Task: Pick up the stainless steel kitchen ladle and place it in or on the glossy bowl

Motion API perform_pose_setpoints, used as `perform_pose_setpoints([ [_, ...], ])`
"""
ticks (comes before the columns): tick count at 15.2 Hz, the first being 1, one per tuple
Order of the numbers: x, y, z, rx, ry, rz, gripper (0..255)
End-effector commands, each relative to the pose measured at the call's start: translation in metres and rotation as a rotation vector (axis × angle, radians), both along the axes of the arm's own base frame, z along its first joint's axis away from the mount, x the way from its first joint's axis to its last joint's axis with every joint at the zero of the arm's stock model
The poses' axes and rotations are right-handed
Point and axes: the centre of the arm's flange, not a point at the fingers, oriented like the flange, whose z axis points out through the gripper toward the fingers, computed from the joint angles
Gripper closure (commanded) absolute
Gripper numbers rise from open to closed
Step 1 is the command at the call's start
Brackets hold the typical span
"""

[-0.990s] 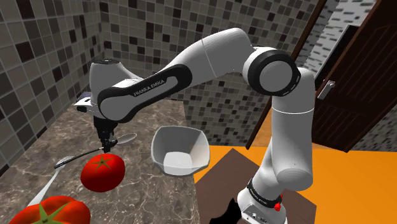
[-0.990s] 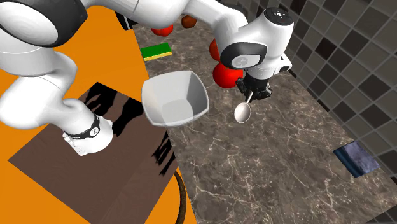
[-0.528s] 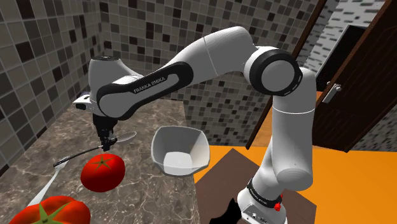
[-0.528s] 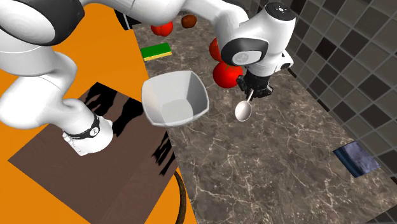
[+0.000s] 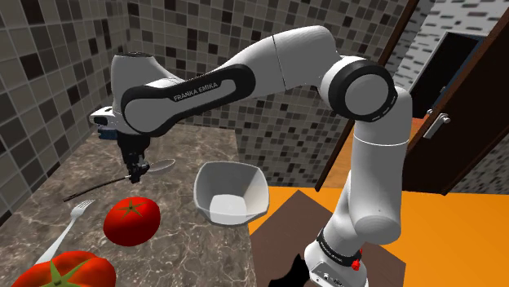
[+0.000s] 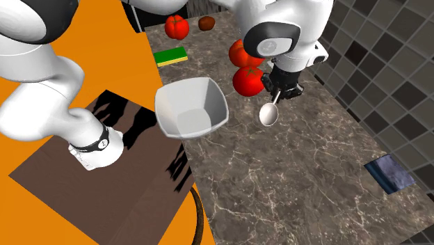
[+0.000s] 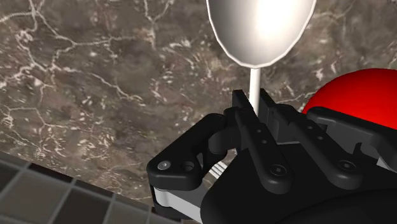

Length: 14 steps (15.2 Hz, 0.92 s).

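My black gripper (image 5: pixel 136 171) is shut on the thin handle of a shiny metal ladle (image 5: pixel 164 165) and holds it in the air above the dark marble counter (image 5: pixel 183 245). The ladle's handle runs away toward the shoulder view's left. In the wrist view the fingers (image 7: pixel 243 108) clasp the handle just behind the ladle's round cup (image 7: pixel 261 25). From the second exterior view the gripper (image 6: pixel 280 92) has the ladle's cup (image 6: pixel 268 113) hanging below it. A white squarish bowl (image 5: pixel 231 192) stands upright at the counter's edge, to the shoulder view's right of the gripper, also white bowl (image 6: pixel 191 108).
A red tomato (image 5: pixel 130 220) lies just below the gripper, with a fork (image 5: pixel 65 232) beside it and more tomatoes (image 5: pixel 61 269) at the lower left. A green sponge (image 6: pixel 170 56), a small brown item (image 6: pixel 206 23) and a blue patch (image 6: pixel 389 174) lie on the counter. Tiled walls close the far sides.
The arm has risen and carried the ladle up off the counter, and its handle now clears the fork. The bowl and tomatoes have stayed put.
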Motion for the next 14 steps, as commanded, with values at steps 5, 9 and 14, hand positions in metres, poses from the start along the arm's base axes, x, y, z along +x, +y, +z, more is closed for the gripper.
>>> perform_pose_setpoints([
  [5,0.0,0.0,0.032,0.0,0.0,0.0,255],
  [9,0.0,0.0,0.053,0.0,0.0,0.0,255],
  [14,0.0,0.0,0.079,0.0,0.0,0.0,255],
])
